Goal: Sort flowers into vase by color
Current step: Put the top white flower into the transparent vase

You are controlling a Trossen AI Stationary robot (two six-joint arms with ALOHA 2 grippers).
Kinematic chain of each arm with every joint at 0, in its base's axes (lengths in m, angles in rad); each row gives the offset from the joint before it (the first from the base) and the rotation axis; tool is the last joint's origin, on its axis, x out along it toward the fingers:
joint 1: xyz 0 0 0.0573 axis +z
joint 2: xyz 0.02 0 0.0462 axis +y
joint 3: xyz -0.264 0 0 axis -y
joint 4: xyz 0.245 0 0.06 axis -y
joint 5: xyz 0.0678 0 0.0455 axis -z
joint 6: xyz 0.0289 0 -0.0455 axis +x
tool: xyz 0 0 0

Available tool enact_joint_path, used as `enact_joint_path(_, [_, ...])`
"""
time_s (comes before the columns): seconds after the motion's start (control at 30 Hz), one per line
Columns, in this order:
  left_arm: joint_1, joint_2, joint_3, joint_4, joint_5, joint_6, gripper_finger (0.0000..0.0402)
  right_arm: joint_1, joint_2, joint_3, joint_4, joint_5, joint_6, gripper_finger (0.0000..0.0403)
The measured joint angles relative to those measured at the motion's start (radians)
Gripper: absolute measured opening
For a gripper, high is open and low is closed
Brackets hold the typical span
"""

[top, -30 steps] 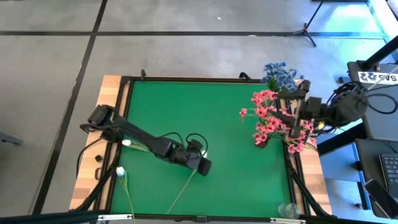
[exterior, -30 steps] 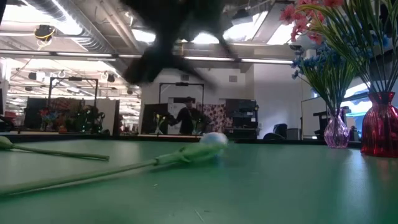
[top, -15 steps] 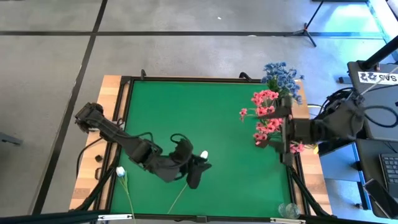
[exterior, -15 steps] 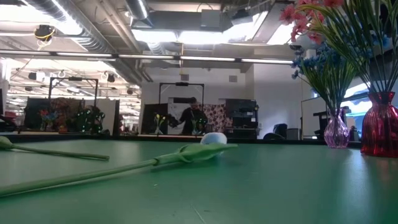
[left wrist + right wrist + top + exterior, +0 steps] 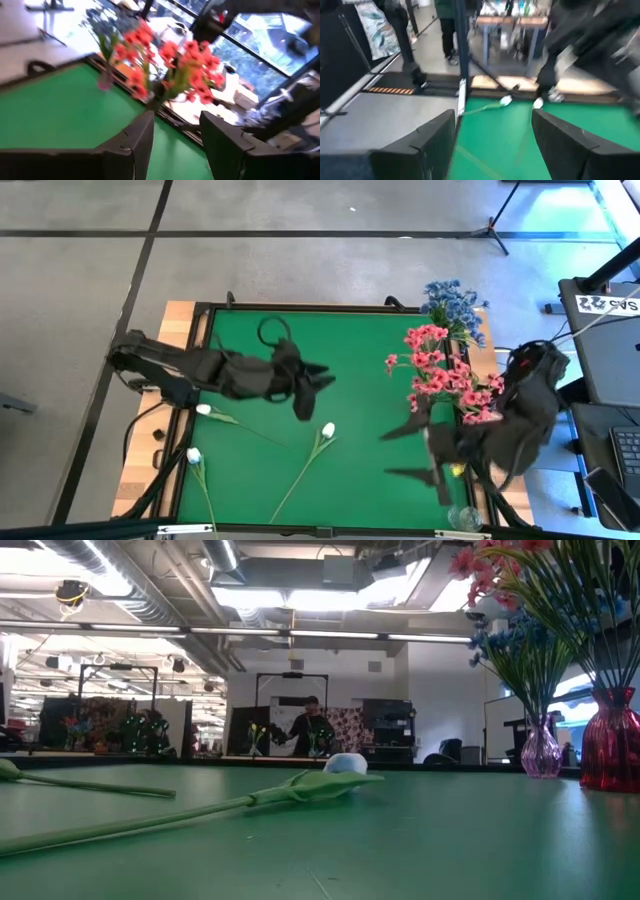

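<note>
White tulip buds, three of them, lie loose on the green table (image 5: 340, 350) near its front-left corner. From the left in the high view: one bud (image 5: 193, 455) at the left edge with its stem running toward the front rim, a second bud (image 5: 204, 410) just behind it with its stem pointing toward the middle, and a third bud (image 5: 328, 430) nearer the middle, its stem trailing back toward the front edge. None is held.

Above the mat's left-centre hangs the left gripper (image 5: 308, 385), jaws part open and empty, well clear of all three stems. A descent from there could pin a thin stem flat instead of getting under it, or roll the third bud aside.

Farther right stand the pink blossoms (image 5: 440, 370) in a red vase (image 5: 610, 740), with the blue blossoms (image 5: 452, 300) in a small purple vase (image 5: 541, 752) behind them near the back-right corner. Both sprays spread wide and lean over the mat.

The right gripper (image 5: 425, 450) hangs high by the front-right, jaws part open and empty, its arm close beside the pink spray. A swing there could snag blossoms or tip the vase. A clear glass vessel (image 5: 463, 518) at the front-right corner also sits near that arm's path, and I cannot tell how steady it is.
</note>
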Motion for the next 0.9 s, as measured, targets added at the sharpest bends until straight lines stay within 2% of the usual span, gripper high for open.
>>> enact_joint_path(0.17, [0.062,-0.086,0.000,-0.102,0.008,0.059,0.0155,0.051,0.053,0.000,-0.019,0.000,0.204,0.0264])
enact_joint_path(0.3, [0.087,-0.162,0.000,-0.180,0.053,0.101,0.0155,0.112,0.066,0.000,-0.120,-0.012,0.444,0.0264])
enact_joint_path(0.43, [0.071,-0.249,0.000,-0.306,0.076,0.089,0.0155,0.201,0.073,0.000,-0.279,0.007,0.808,0.0264])
enact_joint_path(0.53, [0.036,-0.321,-0.016,-0.411,0.077,0.076,0.0155,0.257,0.110,0.000,-0.332,0.010,1.063,0.0264])
enact_joint_path(0.63, [0.003,-0.402,-0.078,-0.486,0.080,0.025,0.0155,0.281,0.165,0.000,-0.364,0.009,1.282,0.0264])
enact_joint_path(0.8, [-0.034,-0.533,-0.254,-0.492,0.095,-0.030,0.0155,0.259,0.262,-0.002,-0.379,-0.007,1.544,0.0264])
enact_joint_path(0.9, [-0.076,-0.588,-0.390,-0.460,0.169,0.002,0.0155,0.223,0.312,-0.002,-0.381,0.014,1.687,0.0264])
